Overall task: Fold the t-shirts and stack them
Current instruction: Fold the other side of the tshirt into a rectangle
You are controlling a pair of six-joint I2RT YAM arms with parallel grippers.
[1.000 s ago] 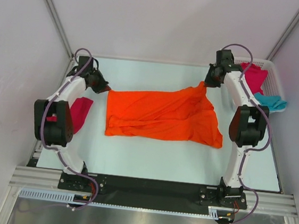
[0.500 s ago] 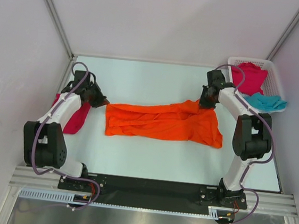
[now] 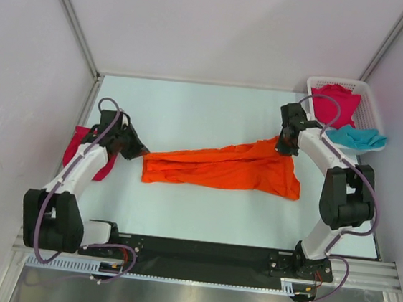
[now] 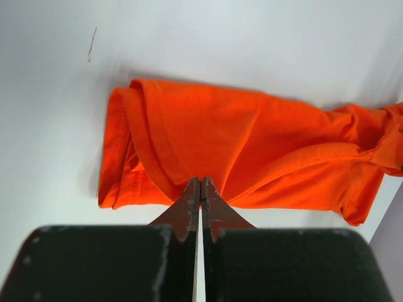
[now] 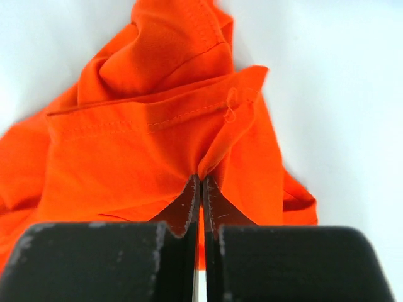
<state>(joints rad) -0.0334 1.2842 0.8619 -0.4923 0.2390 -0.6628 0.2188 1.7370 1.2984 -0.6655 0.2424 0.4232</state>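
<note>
The bright orange cloth t-shirt (image 3: 221, 169) lies as a long, bunched band across the middle of the pale table (image 3: 205, 115), stretched between the arms. The left gripper (image 3: 141, 152) has its fingers closed on the shirt's left end, and the right gripper (image 3: 283, 146) pinches a hemmed fold at its far right corner. A magenta-pink t-shirt (image 3: 78, 140) lies at the table's left edge, partly under the left arm. A second magenta-pink t-shirt (image 3: 336, 104) and a teal t-shirt (image 3: 358, 137) rest in the white plastic lattice basket (image 3: 371, 100) at far right.

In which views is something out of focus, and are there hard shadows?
Left wrist view: orange t-shirt sharp, left gripper blurred near the lens. Right wrist view: hem stitching crisp, right gripper likewise blurred. Top view: even light, soft shadows only.
</note>
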